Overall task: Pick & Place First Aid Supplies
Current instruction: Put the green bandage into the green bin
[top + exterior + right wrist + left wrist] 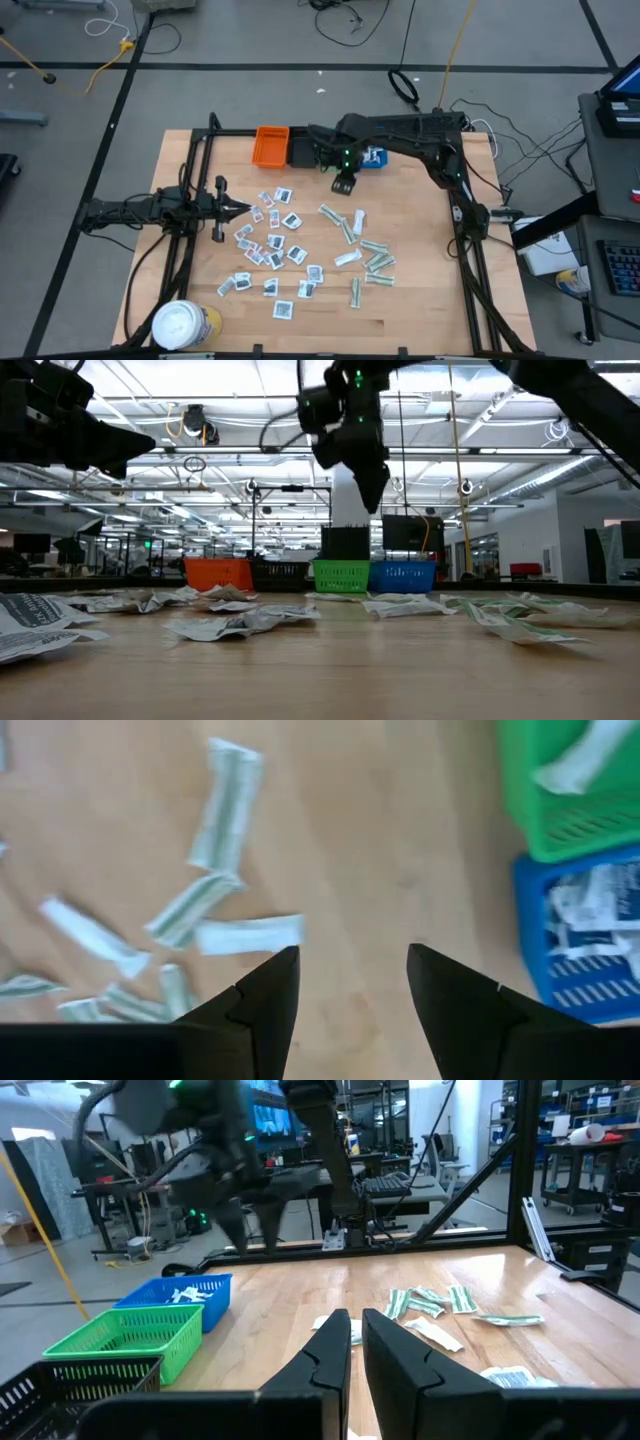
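Your right claw (pixel 344 186) hangs above the counter (pixel 420 300) just in front of the row of bins, its fingers partly open with nothing between them. In the right wrist view the green bin (pixel 570 790) already holds a pale strip wrapper and the blue bin (pixel 590 940) holds white sachets, so you appear to be between a drop and the next pick.

Nearest that claw lie the green-white strip wrappers (pixel 366 255), scattered toward the right half of the counter; one lies flat just ahead of the fingers in the right wrist view. The white sachets (pixel 272 245) are spread over the middle and left.

Your left claw (pixel 240 208) waits level at the left edge of the sachet pile, its fingers nearly pressed together and holding nothing.

Your next move likely calls for lowering the right claw over a single wrapper lying clear of its neighbours, since these flat packets could easily come up in pairs.
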Controlling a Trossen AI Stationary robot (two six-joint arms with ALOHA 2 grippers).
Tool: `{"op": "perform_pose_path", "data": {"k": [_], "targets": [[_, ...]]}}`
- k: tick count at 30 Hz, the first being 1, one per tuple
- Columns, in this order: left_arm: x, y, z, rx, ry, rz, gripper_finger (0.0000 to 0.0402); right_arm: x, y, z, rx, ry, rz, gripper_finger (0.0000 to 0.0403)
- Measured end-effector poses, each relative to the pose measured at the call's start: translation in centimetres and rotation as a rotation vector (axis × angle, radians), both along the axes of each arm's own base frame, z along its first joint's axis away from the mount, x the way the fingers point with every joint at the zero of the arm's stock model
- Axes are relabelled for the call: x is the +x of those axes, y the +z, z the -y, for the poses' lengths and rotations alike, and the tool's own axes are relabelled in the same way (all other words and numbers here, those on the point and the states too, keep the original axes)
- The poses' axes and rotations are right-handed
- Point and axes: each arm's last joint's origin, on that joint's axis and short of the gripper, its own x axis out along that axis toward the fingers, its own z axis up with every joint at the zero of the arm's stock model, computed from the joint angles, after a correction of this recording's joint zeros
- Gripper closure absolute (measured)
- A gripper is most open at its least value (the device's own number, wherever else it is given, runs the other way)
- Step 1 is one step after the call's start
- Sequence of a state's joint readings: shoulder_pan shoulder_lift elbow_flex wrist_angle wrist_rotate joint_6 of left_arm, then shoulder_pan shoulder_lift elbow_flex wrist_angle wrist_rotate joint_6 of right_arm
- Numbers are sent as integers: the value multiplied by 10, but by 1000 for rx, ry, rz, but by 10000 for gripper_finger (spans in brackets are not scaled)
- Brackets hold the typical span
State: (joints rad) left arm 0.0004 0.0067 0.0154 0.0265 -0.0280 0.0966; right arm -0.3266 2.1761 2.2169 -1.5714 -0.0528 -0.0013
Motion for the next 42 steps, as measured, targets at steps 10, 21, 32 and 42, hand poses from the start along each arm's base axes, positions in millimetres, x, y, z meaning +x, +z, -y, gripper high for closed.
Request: {"op": "perform_pose_path", "data": {"k": [10,21,32,42], "targets": [[0,0,0,0,0,0,364,1,35,-90,-19,199,89,226],[0,0,0,0,0,0,364,-6,48,-176,-9,282,117,227],[0,0,0,0,0,0,364,-19,48,-239,11,51,93,232],[0,0,0,0,0,0,364,-33,48,-278,24,-264,60,239]]}}
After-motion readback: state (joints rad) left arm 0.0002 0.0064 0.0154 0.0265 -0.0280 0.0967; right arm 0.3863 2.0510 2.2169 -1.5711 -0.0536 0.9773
